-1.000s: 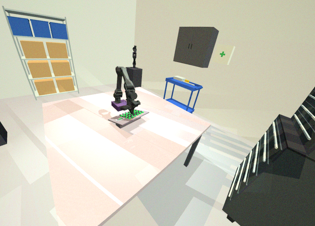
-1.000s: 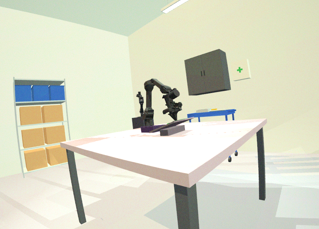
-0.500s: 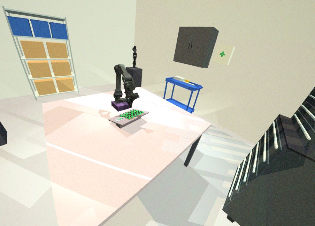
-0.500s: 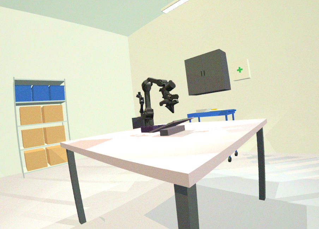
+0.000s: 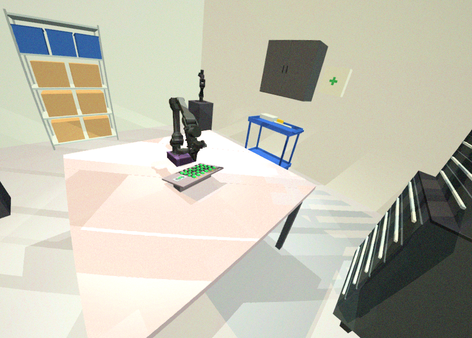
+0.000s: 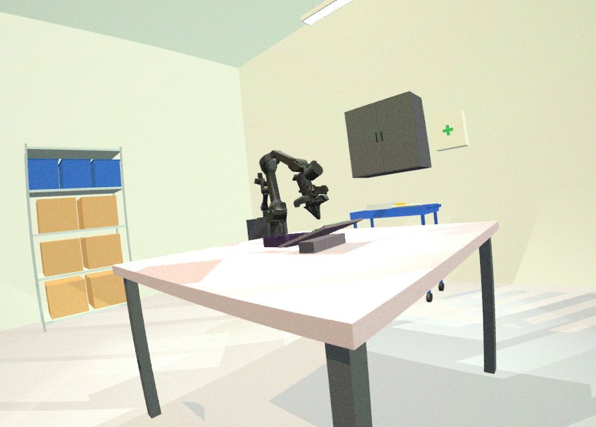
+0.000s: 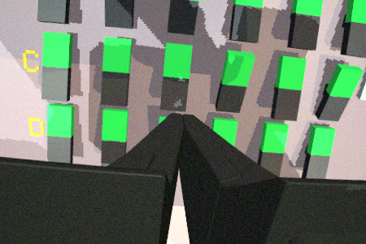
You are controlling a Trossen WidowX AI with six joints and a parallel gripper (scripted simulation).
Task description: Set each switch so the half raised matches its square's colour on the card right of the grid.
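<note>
The arm (image 6: 281, 182) is dark charcoal grey throughout, built of rounded, blocky links with thicker cylindrical housings at the joints. It rises from a square purple base block (image 5: 179, 157). The gripper (image 7: 179, 119) is matte black: two wedge-shaped fingers with flat, faceted faces taper to blunt tips towards 12 o'clock in the wrist view, below them two broad, flat black slabs of the gripper body. Cables, screws and markings cannot be made out.

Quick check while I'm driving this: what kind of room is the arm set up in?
It looks like a workshop or storeroom. A metal shelving rack holds blue bins and cardboard boxes, a grey cabinet and a first-aid box hang on the wall, and a blue cart stands behind the work table.
</note>
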